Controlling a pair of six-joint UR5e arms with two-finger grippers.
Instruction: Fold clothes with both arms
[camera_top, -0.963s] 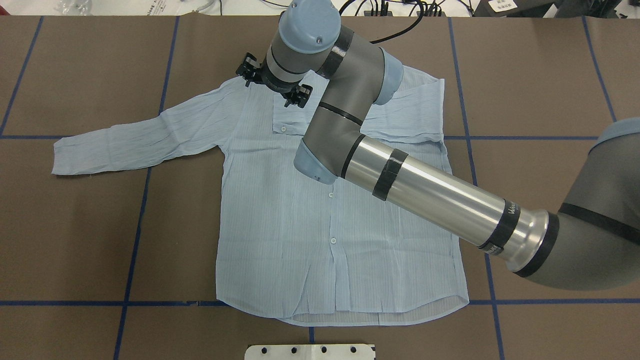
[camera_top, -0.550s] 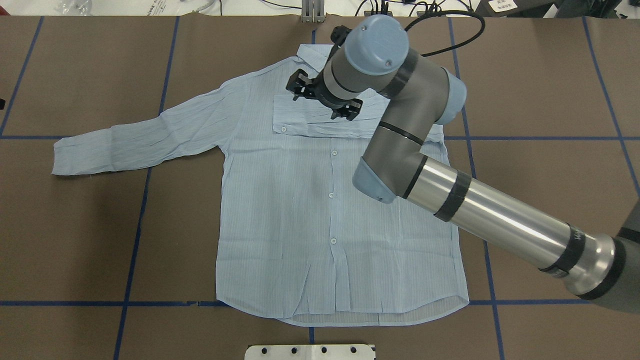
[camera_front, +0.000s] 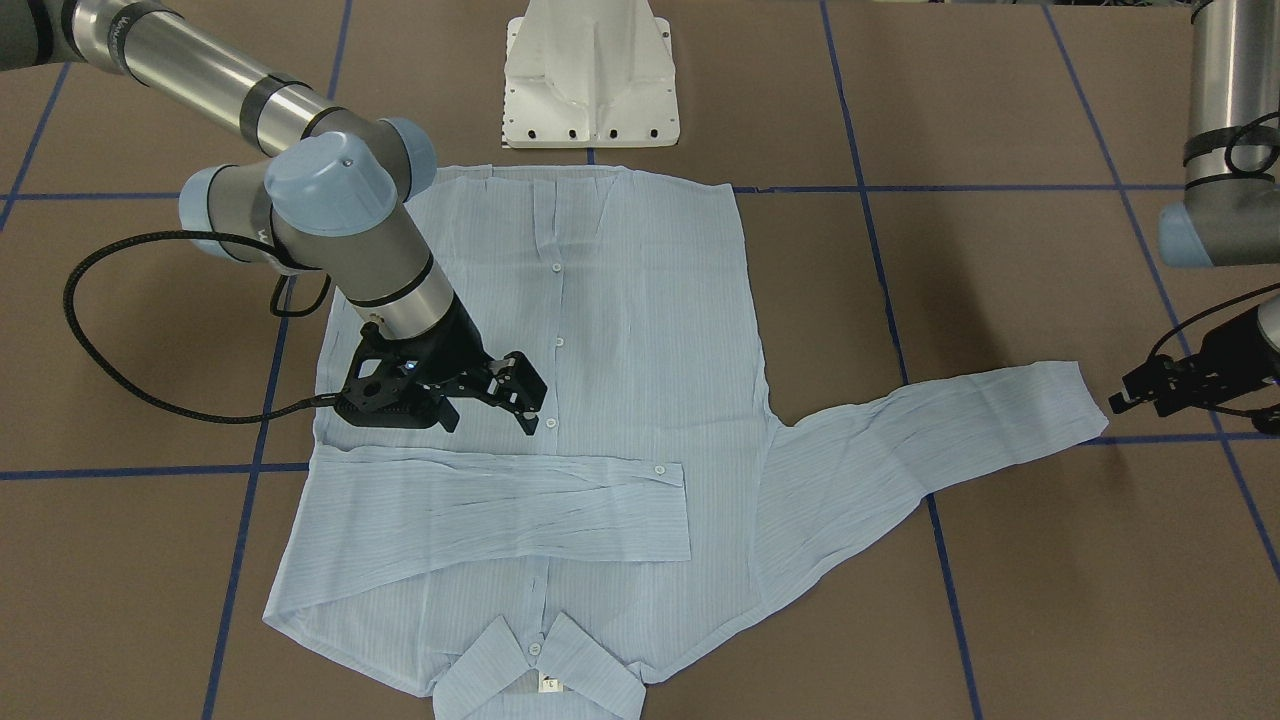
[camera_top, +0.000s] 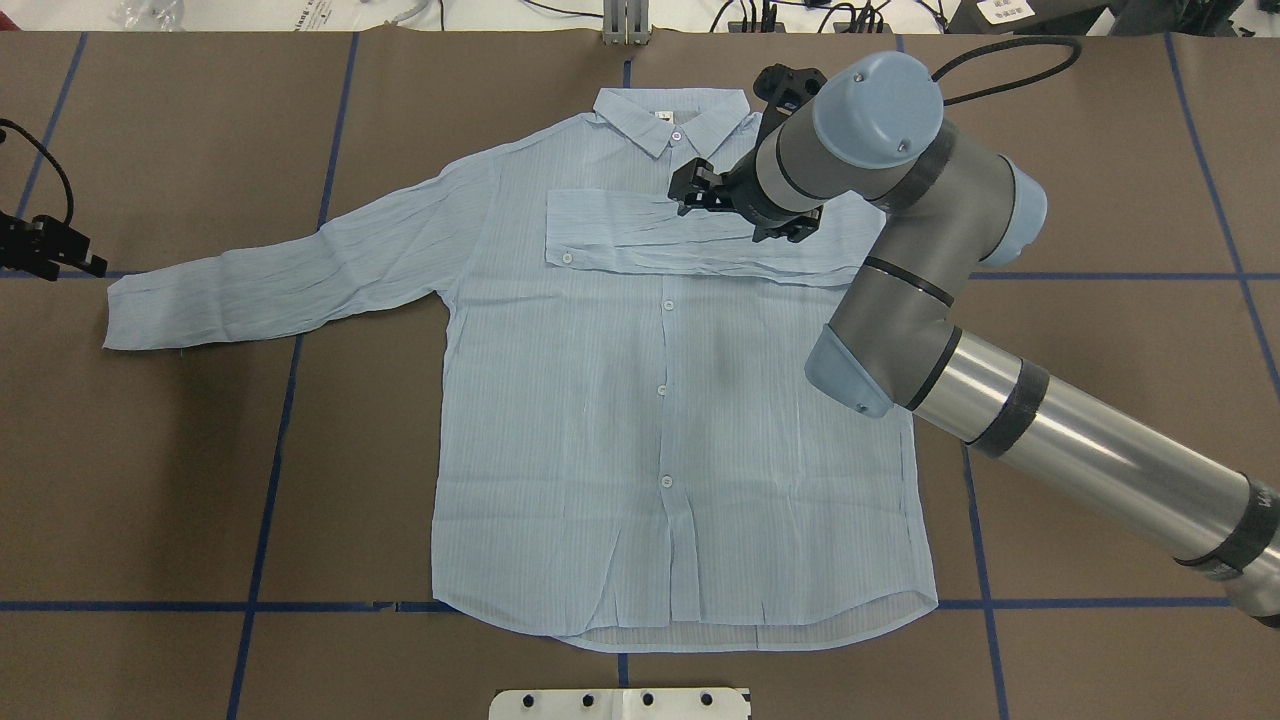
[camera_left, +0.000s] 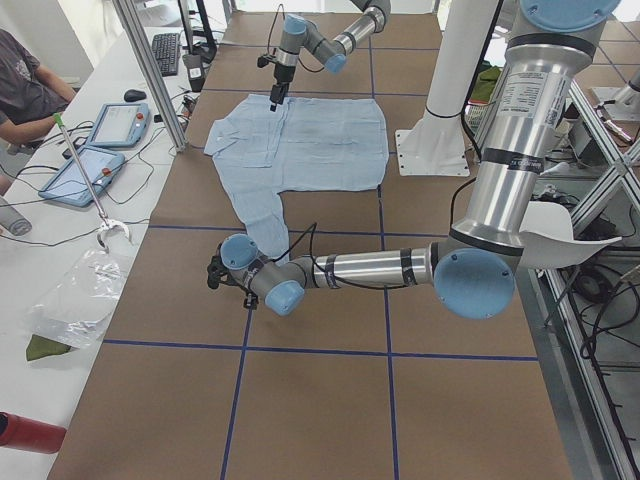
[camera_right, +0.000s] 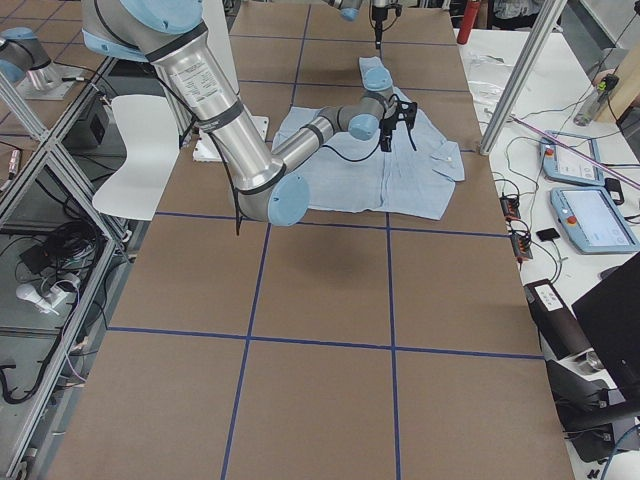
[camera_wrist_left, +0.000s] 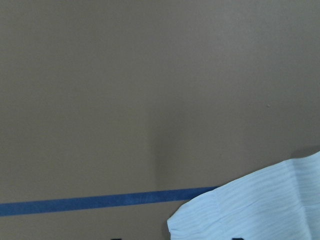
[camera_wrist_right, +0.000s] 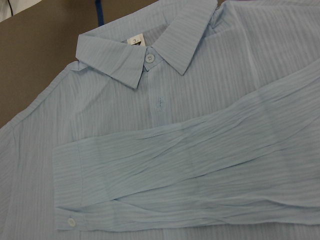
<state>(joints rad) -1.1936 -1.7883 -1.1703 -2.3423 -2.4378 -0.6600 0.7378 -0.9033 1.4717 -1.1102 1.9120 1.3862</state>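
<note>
One shirt (camera_top: 620, 420), neck label (camera_wrist_right: 136, 40) unreadable; right fingers (camera_front: 525, 390) apart, left fingers (camera_top: 70, 262) unclear.

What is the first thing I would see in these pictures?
A big light-blue shirt lies flat on the brown table, with one sleeve folded across its chest. The right gripper hangs open over that folded sleeve. The left gripper is beside the cuff of the other sleeve, which stretches out sideways.
</note>
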